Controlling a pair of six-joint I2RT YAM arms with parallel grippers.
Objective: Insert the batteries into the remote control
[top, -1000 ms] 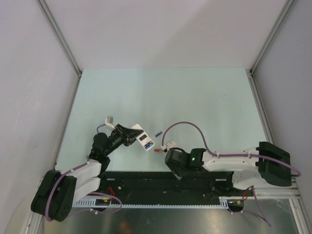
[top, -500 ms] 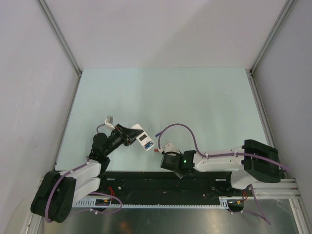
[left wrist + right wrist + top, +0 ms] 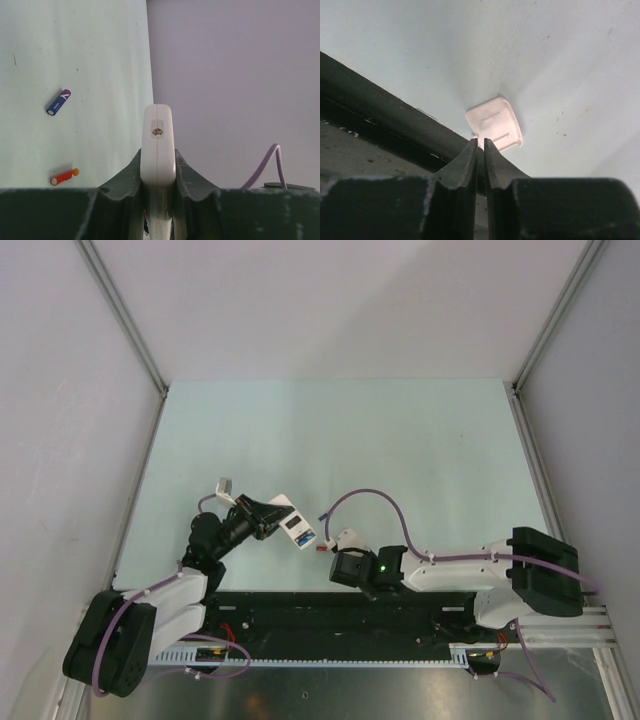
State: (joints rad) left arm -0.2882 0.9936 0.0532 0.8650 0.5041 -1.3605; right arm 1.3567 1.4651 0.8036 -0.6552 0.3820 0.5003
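The right pincer (image 3: pixel 480 144) has its jaws drawn in to a hairline slit, tips down at the table (image 3: pixel 420 45). Right at the tips lies one small pale cover (image 3: pixel 495 124). Its near corner meets them, but I cannot tell whether it is nipped. A black rail (image 3: pixel 385 105) runs just behind and to the side.

The cover looks thin, light and stiff. Lying flat, it gives little to grab, so an edge or raised lip is probably the only hold, and it may skid.

The left pincer (image 3: pixel 158 155) is clamped on the front and back faces of the one remote (image 3: pixel 157 135), held flat and pointing away from its wrist. The remote is likely light, rigid plastic that is slick on its faces, which is where the pincer grips it.

Ahead and to the left of this pincer lie two loose batteries, well apart. The red battery (image 3: pixel 64 176) is nearer and the blue-purple battery (image 3: pixel 59 102) farther. From above, the red one sits between the pincers, just beside the right one. Both are probably light, hard, smooth and apt to roll, so they are best pinched across mid-barrel. No other batteries can be clearly made out.
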